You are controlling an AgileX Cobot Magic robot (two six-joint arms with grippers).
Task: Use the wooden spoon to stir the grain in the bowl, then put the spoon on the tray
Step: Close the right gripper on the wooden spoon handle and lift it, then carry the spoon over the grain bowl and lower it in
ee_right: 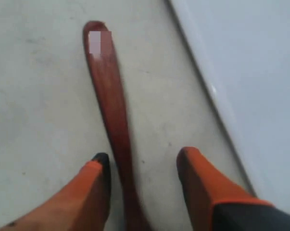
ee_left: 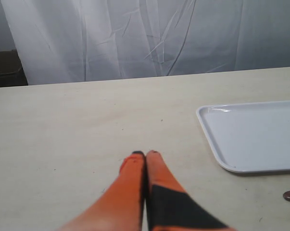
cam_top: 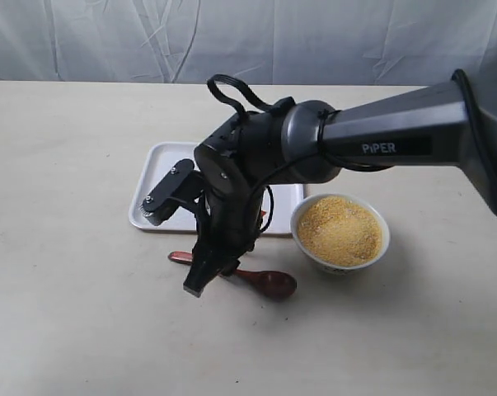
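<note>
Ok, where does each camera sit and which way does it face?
Exterior: raised, facing the curtain across the table; right arm above wooden spoon and tray.
Left wrist: low, facing the curtain; left jaws shut.
Right wrist: looking down; right jaws open astride the wooden spoon.
Shared: the tray, in all three.

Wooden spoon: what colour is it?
Dark reddish-brown; the wooden spoon shows best in the right wrist view.
</note>
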